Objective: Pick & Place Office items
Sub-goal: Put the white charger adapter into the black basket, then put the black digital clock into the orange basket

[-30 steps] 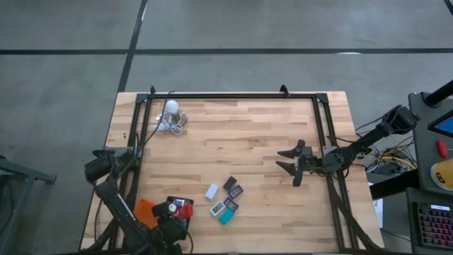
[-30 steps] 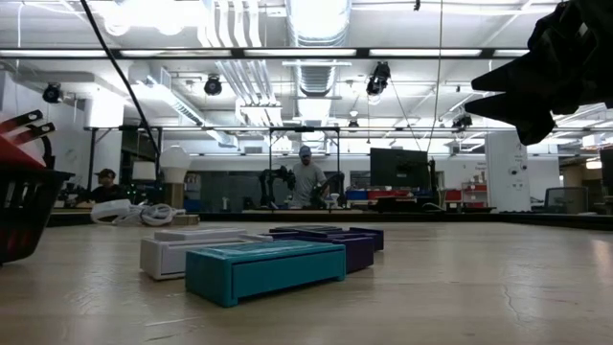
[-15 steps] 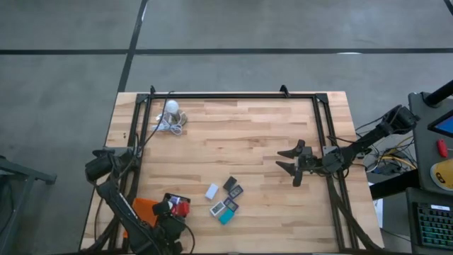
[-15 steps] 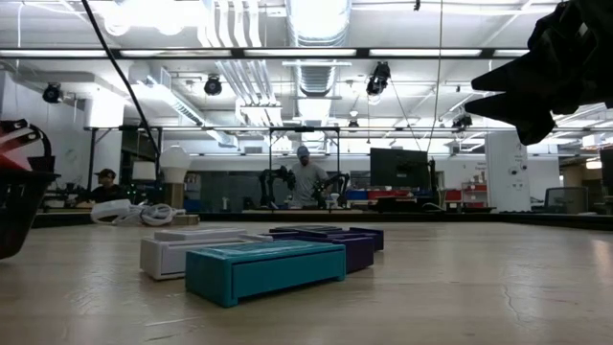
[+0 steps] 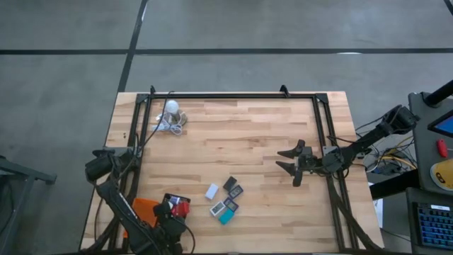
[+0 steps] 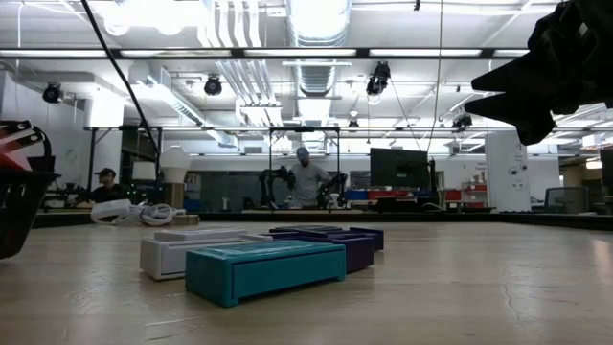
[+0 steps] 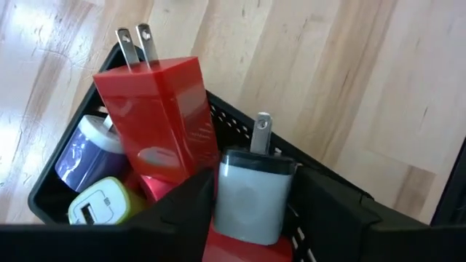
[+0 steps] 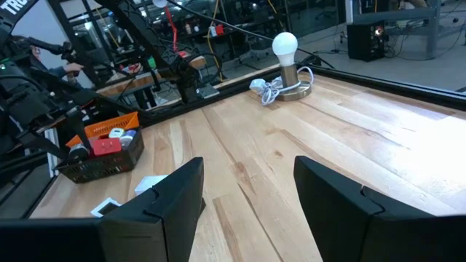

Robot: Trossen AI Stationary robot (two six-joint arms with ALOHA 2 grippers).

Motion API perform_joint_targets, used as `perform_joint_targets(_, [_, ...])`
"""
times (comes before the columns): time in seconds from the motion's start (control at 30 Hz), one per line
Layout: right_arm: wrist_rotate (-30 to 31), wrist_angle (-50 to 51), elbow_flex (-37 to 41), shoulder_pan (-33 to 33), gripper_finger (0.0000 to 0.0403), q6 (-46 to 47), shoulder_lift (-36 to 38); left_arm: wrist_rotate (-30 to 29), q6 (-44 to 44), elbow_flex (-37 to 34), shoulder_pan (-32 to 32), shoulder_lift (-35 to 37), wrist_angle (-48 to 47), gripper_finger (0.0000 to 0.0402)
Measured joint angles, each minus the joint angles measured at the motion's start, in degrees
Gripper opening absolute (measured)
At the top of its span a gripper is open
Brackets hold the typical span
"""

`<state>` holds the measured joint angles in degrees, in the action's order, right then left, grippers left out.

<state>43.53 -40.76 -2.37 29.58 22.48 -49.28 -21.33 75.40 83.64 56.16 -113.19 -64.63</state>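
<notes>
In black tray (image 7: 240, 138), left wrist view alone: grey charger (image 7: 251, 196) between fingers (image 7: 182, 211).

Overhead, table-level, two wrist cams; table (image 5: 269, 134) shared.

table (image 5: 255, 134): pale wood, smooth | red charger (image 7: 164, 116): glossy plastic, metal prongs

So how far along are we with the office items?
Partly done. The black tray already holds a red charger, a purple piece and a green one. The left end effector is over that tray with a grey-white charger between its fingers. About six pieces remain mid-table. The right end effector waits open.
</notes>
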Motion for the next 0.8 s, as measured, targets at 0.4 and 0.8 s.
perform_joint_targets(0.4, [0.00,0.00,0.00,0.01,0.0210,0.00,-0.02,-1.84,-0.20,0.00,0.00,2.73,0.40,0.0234])
perform_joint_targets(0.8, [0.01,0.00,0.00,0.02,0.0210,0.00,0.00,-15.94,-2.24,0.65,-0.40,5.67,0.66,0.0233])
